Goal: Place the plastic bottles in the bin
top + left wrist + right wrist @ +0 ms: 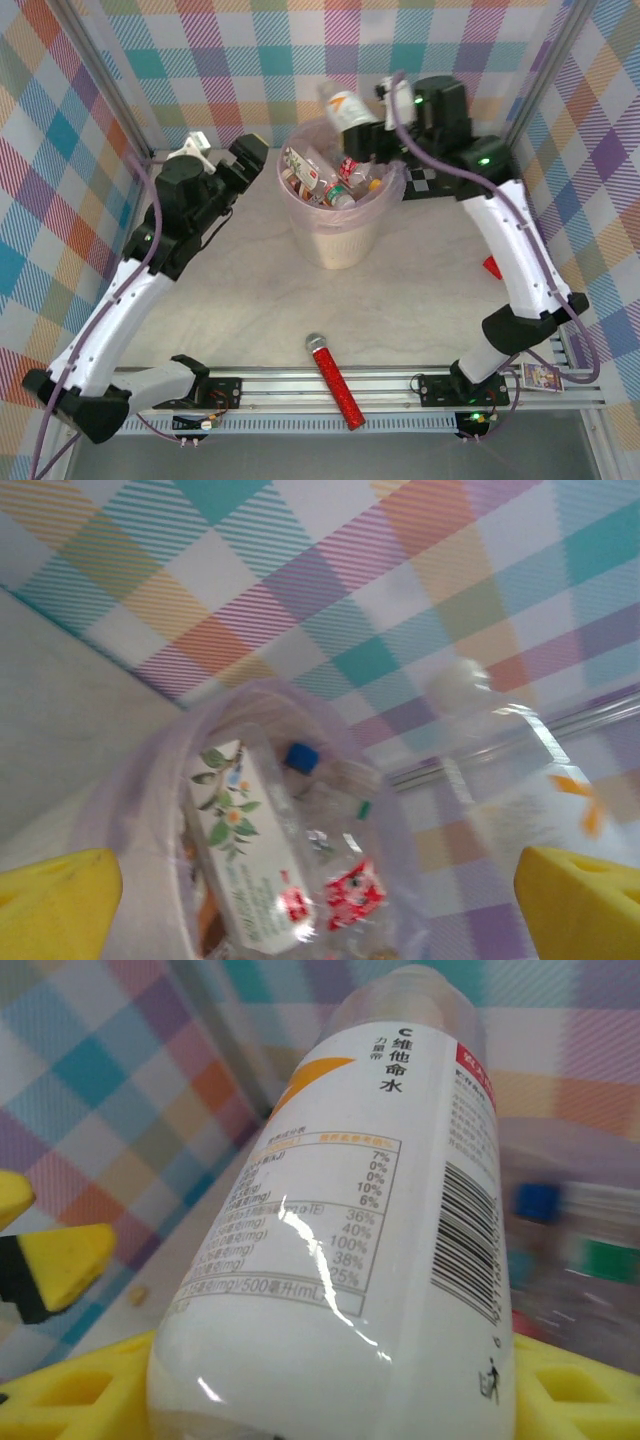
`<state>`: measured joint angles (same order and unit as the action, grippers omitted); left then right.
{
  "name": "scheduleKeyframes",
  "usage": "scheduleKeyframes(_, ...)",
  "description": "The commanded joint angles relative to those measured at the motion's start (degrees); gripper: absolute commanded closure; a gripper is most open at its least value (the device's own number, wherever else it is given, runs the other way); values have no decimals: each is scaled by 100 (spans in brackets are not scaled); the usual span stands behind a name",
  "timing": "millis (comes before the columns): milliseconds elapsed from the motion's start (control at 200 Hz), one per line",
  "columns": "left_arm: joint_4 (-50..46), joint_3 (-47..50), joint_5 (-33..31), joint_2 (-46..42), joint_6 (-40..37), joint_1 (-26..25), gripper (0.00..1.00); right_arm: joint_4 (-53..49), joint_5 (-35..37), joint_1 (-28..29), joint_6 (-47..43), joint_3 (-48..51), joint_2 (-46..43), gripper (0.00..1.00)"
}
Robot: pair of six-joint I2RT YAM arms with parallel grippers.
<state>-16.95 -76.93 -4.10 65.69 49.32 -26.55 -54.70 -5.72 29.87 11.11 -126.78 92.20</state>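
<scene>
Left pincer [243,160]: fingers stood wide apart, holding nothing, just left of the bin's rim.
Bin [340,240]: stood upright on the surface [240,285], pink liner folded over its rim.
Bottles inside [322,180]: several lay heaped in the bin.
Microphone [336,383]: lay on the surface, nearer than the bin.
White-labelled bottle [345,108]: was raised, tilted, at the bin's far rim.
Right pincer [378,128]: was clamped on the white-labelled bottle.
</scene>
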Motion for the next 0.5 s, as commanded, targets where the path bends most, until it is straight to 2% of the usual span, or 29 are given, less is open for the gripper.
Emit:
scheduleKeyframes(0, -696, -453, -71, 484, -1171, -42, 1, -1364, -233, -411, -259, -592, -126, 41)
scheduleKeyframes(155, -1028, -904, -113, 970, -1874, -38, 3, -2041, -681, -901, -501, -940, -87, 45)
scheduleKeyframes(240, -1012, -999, -139, 1091, -2164, -41, 5, -2253, -875, -1078, -544, -771, -177, 46)
scheduleKeyframes(410, -1132, -1262, -273, 1411, -2520, -37, 7, -2187, -1179, -1122, -534, -89, -490, 46)
scheduleKeyframes(500, -1278, -1385, -293, 1608, -2594, -43, 7, -2317, -1243, -1138, -539, -50, -398, 47)
